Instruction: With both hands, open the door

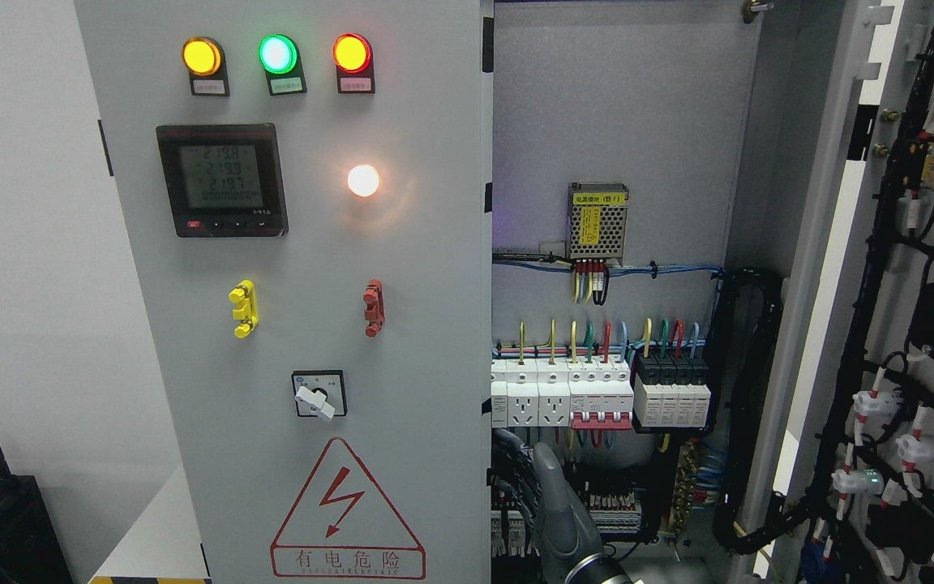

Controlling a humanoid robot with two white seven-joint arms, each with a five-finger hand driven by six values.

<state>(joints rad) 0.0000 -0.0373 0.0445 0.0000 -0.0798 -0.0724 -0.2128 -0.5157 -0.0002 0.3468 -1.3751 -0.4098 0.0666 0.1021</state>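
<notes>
Right cabinet door (905,324) swung wide open, left door (289,284) closed. One hand (560,511) below the breaker row (601,393); grip state can't tell.

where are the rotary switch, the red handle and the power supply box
rotary switch (318,395), head view, on its white knob
red handle (373,307), head view, mid-body
power supply box (597,222), head view, on its mesh front

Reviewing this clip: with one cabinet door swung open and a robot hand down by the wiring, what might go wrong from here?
1. The hand sits low in the cabinet opening, close to the breakers and cable bundles; a finger might snag a wire.
2. The lit indicator lamps and the meter suggest live power, so contact inside is hazardous.
3. The left door still covers its half; pulling it from its inner edge may pinch fingers.
</notes>
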